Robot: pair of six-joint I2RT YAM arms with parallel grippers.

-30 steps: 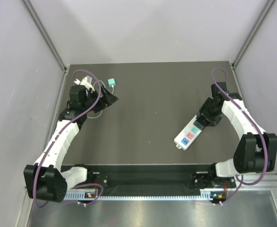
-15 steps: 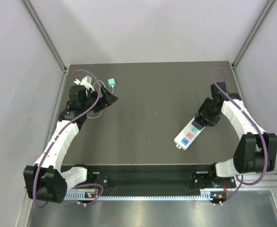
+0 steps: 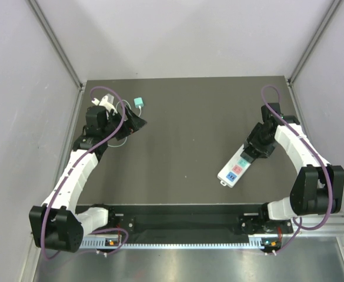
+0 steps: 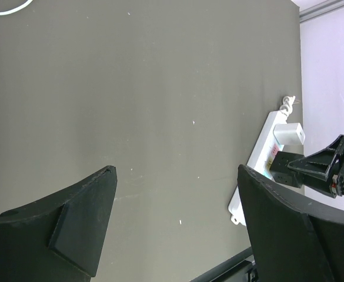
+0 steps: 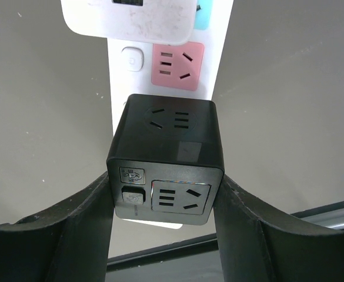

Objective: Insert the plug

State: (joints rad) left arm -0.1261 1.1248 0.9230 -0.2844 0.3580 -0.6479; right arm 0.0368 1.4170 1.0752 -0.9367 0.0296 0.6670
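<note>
A white power strip (image 3: 233,168) lies at the right of the dark table, with a pink socket (image 5: 177,66) and a white charger (image 5: 130,17) plugged in at its far end. My right gripper (image 3: 256,147) is shut on a black cube plug (image 5: 166,161) and holds it against the strip's top, just near of the pink socket. Its prongs are hidden. My left gripper (image 3: 137,123) is open and empty at the back left, above the table. In the left wrist view the left gripper (image 4: 174,217) looks across at the strip (image 4: 264,154).
A teal plug (image 3: 139,103) and a thin white cable (image 3: 120,141) lie at the back left by the left gripper. A black rail (image 3: 189,223) runs along the near edge. Grey walls stand on both sides.
The right gripper with the black cube and the strip has shifted very slightly to the right. The left arm has not moved.
</note>
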